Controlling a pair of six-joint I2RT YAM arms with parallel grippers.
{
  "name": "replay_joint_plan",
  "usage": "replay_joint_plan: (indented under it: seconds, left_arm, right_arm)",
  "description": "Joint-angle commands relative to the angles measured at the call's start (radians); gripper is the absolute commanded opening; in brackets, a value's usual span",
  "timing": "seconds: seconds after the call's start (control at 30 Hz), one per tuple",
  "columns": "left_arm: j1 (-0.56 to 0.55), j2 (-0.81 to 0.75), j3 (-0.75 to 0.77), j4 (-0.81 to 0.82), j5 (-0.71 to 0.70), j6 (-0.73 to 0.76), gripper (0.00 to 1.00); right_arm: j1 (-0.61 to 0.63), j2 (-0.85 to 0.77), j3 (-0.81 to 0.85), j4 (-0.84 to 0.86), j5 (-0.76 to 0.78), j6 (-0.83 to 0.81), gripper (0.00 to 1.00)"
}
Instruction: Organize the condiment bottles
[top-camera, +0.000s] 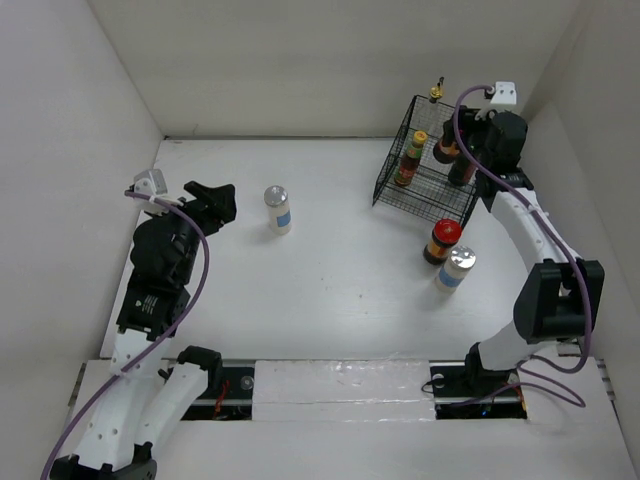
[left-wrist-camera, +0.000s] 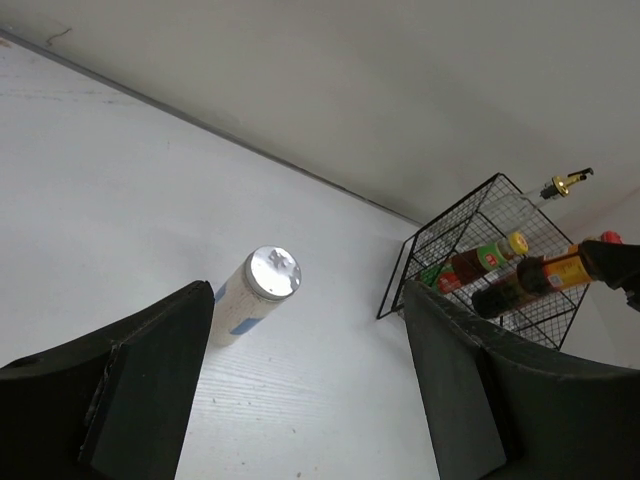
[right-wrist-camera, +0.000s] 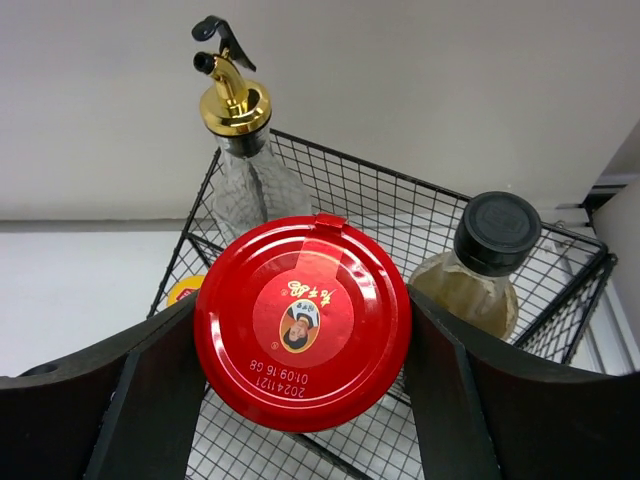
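My right gripper is shut on a red-lidded jar and holds it over the black wire basket; in the top view this gripper is at the basket's right side. In the basket stand the clear gold-capped bottle, the black-capped bottle and the yellow-capped bottle. A second red-lidded jar and a white shaker stand on the table in front of the basket. My left gripper is open and empty, left of another white shaker, which also shows in the left wrist view.
The wire basket stands at the back right of the white table, close to the right wall. White walls enclose the table on the left, back and right.
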Motion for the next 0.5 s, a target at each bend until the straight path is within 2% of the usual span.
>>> replay_joint_plan:
  seconds: [0.0,0.47]
  left_arm:
    - [0.003,0.002,0.011,0.044,0.012,0.020,0.73]
    - [0.003,0.002,0.011,0.053,0.021,0.020,0.71]
  right_arm:
    - [0.003,-0.007,0.053,0.234,0.000,0.025,0.39]
    - [0.051,0.091,-0.063,0.314,0.063,0.025,0.39]
